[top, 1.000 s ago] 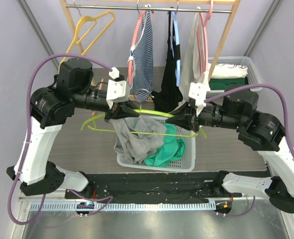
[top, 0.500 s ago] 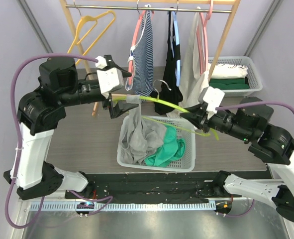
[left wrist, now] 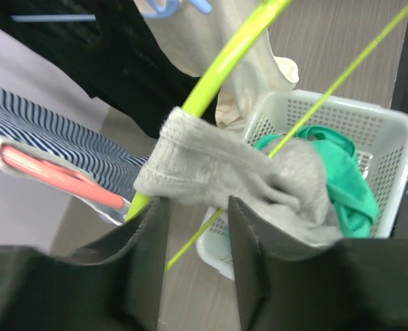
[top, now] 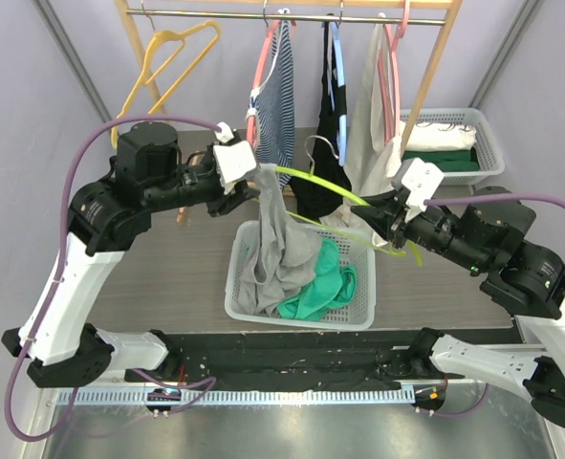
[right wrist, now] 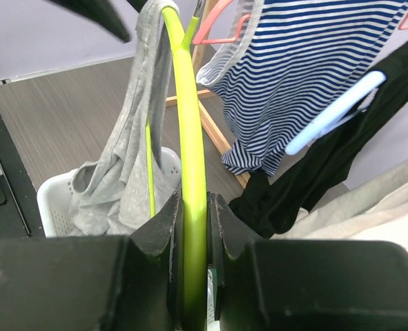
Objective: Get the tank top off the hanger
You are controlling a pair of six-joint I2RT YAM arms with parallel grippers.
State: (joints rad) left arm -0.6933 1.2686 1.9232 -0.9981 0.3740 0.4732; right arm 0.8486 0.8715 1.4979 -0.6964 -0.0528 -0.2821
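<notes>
1. Well, the gray tank top (top: 272, 244) hangs by one strap from the left tip of the green hanger (top: 320, 185).
2. Its lower part drops down into the white basket (top: 296, 318). The basket stands in the middle of the table (top: 167, 277), close to the near edge.
3. A green cloth (top: 326, 283) lies in the basket too, on the right side, touching the tank top.
4. The hanger is up in the air over the basket. It reaches from the right tool (right wrist: 193, 207) across to the left tool (left wrist: 195, 204).
5. The right tool is squeezed tight on the hanger, with one finger on each side of the thick green bar.
6. The left tool is about half open, and its two fingers (left wrist: 141, 262) stand apart.
7. The strap is wrapped over the hanger tip, right at the ends of those fingers. I cannot tell if they touch it.
8. A wooden rack (top: 425, 86) stands at the far edge of the table. On it hang a bare yellow hanger (top: 172, 53), a striped top (top: 274, 115), a black top (top: 325, 163) and a cream top (top: 368, 124).
9. The other basket (top: 488, 143) sits at the far right corner, with folded white and green clothes in it.
</notes>
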